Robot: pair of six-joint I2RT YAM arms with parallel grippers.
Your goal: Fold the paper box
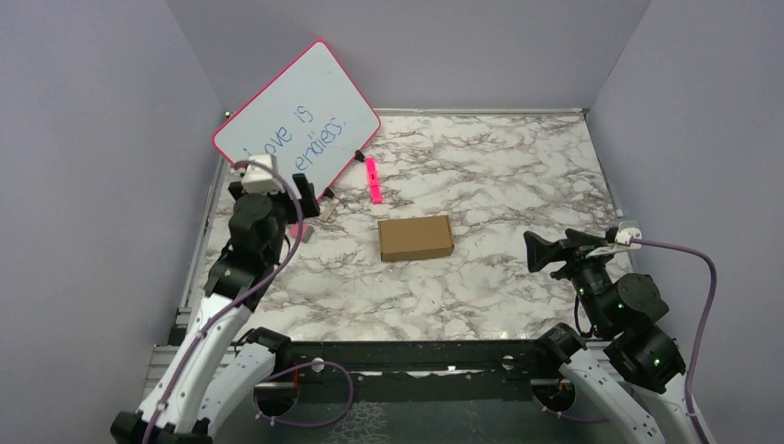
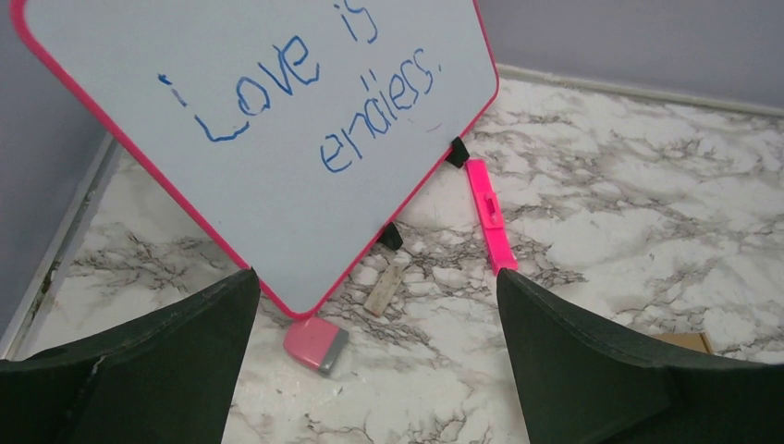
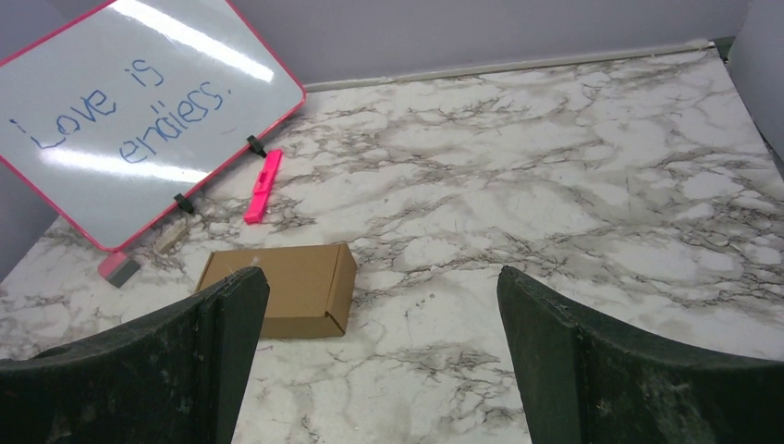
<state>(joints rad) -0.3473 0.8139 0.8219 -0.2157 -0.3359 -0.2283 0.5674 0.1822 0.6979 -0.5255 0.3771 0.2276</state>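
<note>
- Dark fingers [image 3: 213, 370] of the right gripper [image 3: 381, 273] fill the bottom corners of its wrist view, spread wide apart, nothing between them.
- Left gripper [image 2: 377, 277]: same, jaws wide apart, holding nothing, raised off the table.
- Paper box [image 3: 282, 291]: plain brown cardboard, closed up into a flat rectangular box, lying flat on the marble table [image 1: 499, 176].
- Box top is smooth; the front wall and right end wall show, with crisp edges and corners.
- Box sits ahead of the right gripper and off to its left, apart from it; its near left corner is hidden behind that gripper's left finger in the wrist view.
- From the left gripper the box lies off to the right and apart; only a brown corner shows at the lower right of that wrist view, beside the right finger.
- Top view: box lies between the two grippers, touching neither.
- Pink marker [image 1: 373, 180] lies on the table beyond the box, ahead and right of the left gripper.
- Whiteboard [image 2: 259, 111], pink frame, stands tilted on one corner just ahead of the left gripper, with two black clips on its lower edge.
- Blue handwriting on it reads "Love is endless."
- Pink and grey eraser [image 2: 316, 344] lies at the board's lowest corner, between the left gripper's fingers in its wrist view.
- Small beige strip [image 2: 384, 289] lies just beside the eraser; can't tell what it is.
</note>
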